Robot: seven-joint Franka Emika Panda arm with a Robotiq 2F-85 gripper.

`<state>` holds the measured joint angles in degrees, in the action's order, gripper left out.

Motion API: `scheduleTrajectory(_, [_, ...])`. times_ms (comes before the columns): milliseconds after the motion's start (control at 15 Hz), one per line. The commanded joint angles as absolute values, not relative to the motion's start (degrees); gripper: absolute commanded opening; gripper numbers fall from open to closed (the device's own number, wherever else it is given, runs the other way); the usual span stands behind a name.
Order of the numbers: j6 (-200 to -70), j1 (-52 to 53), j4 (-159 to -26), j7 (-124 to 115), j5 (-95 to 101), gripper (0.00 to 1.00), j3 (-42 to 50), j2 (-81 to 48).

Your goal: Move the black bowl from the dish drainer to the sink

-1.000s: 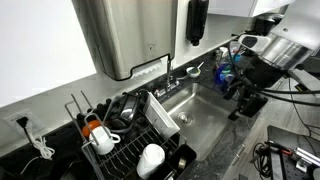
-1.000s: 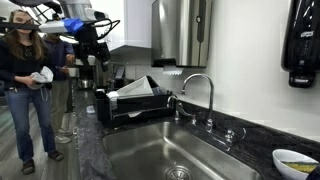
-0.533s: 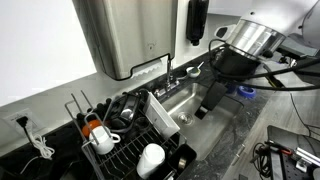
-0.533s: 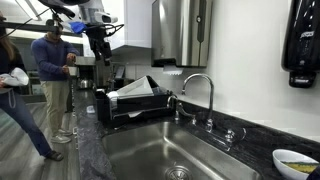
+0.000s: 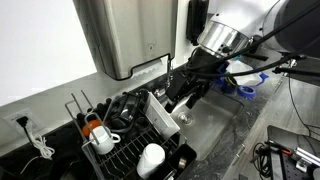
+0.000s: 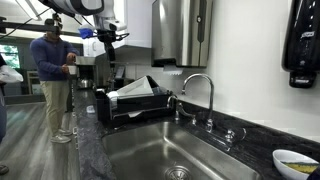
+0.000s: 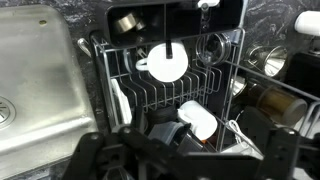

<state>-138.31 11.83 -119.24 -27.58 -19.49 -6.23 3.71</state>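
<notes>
Open tool (image 5: 178, 98) above dish drainer (image 5: 118, 153), sink (image 5: 207, 120) adjacent

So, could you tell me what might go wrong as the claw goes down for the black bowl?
1. The open claw hangs over a crowded dish drainer. The white square plate stands on edge near it and could be knocked toward the sink.
2. In the wrist view, the white mug sits just ahead of the claw, so a finger might catch it.
3. The black bowl sits in the wire rack, so the claw may close on wire instead.
</notes>
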Motion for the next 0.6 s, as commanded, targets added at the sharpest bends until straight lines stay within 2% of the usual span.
scheduleTrajectory(0, [-138.1,10.6,-119.0,-27.8,-19.5,1.00,-7.4,3.7])
scheduleTrajectory(533, [-141.4,10.5,-117.1,-32.7,-16.1,1.00,-7.8,-0.5])
